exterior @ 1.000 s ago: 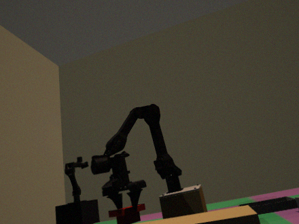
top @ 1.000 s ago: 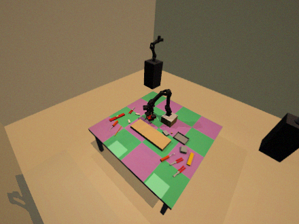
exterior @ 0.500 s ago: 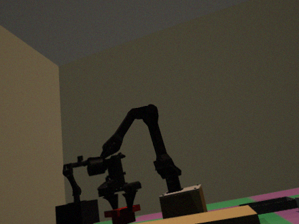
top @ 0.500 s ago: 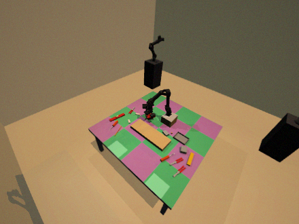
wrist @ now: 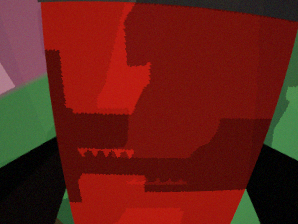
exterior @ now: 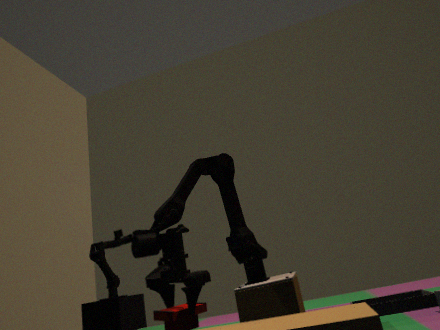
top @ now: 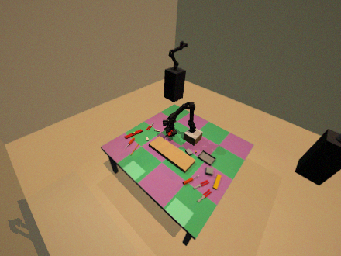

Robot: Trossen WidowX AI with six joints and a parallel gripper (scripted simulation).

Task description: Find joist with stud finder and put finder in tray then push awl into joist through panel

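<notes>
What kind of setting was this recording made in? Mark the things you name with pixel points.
Probably a robotics test room: a black arm stands on a block [top: 190,140] [exterior: 266,305] on a checkered table [top: 159,188], a second arm [top: 173,58] [exterior: 104,265] stands on a pedestal [top: 174,86] [exterior: 112,314] behind, and pliers [top: 204,195] and a wooden panel [top: 170,154] [exterior: 345,317] lie out.
</notes>
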